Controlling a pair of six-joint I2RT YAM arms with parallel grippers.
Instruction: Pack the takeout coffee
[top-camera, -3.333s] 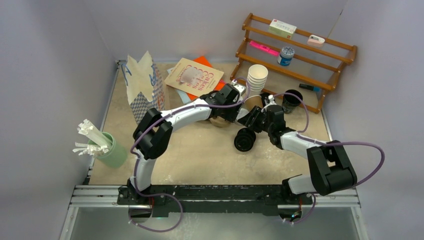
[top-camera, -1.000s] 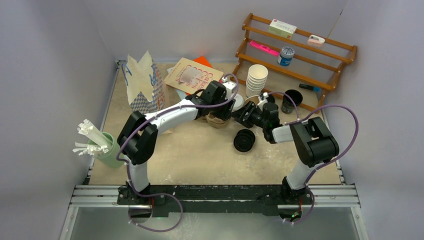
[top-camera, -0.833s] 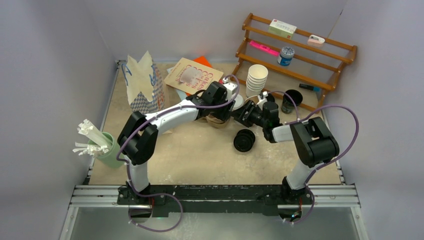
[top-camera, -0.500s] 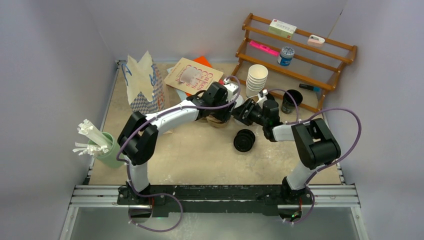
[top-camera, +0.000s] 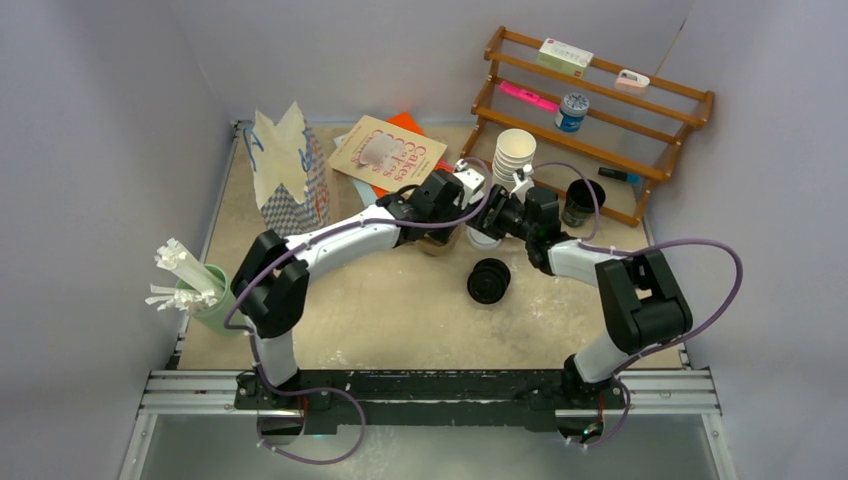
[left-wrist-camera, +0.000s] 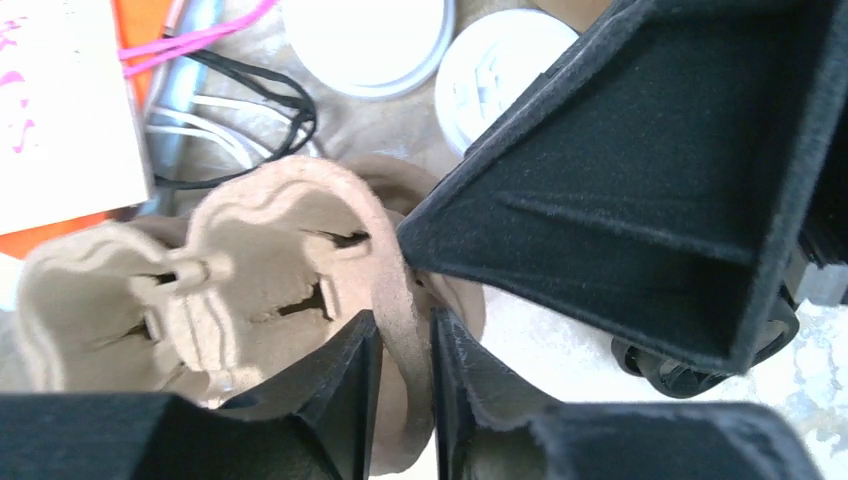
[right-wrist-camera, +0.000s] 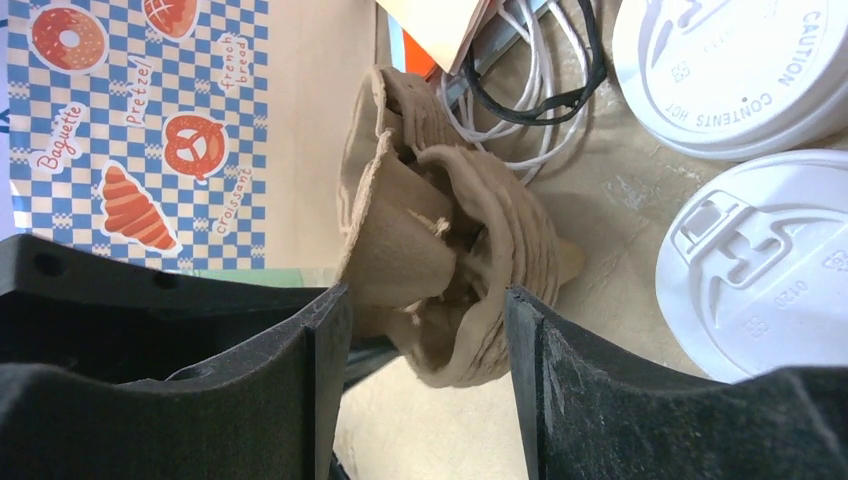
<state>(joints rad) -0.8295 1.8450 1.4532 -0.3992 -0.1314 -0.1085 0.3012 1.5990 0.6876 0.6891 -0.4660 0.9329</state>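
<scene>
From above, the cardboard carrier (top-camera: 436, 242) sits past the middle of the bench (top-camera: 400, 330), with both arms meeting over it. White lids lie just beside it at 3 o'clock. Black lids lie at the carrier's 5 o'clock, apart from it. Bare bench runs from there toward 6 o'clock up to the near edge. At 1 o'clock the stack of white cups (top-camera: 515, 155) and the wooden rack (top-camera: 600, 120) crowd in.

In the left wrist view, the left fingers (left-wrist-camera: 350, 400) pinch the carrier's outer wall, one finger on each side (the other arm's black body looms close at 2 o'clock).

In the right wrist view, the right fingers (right-wrist-camera: 590, 400) stand apart with the carrier showing in the gap. A white lid sits at 3 o'clock and a second white lid (right-wrist-camera: 720, 70) at 1 o'clock.
</scene>
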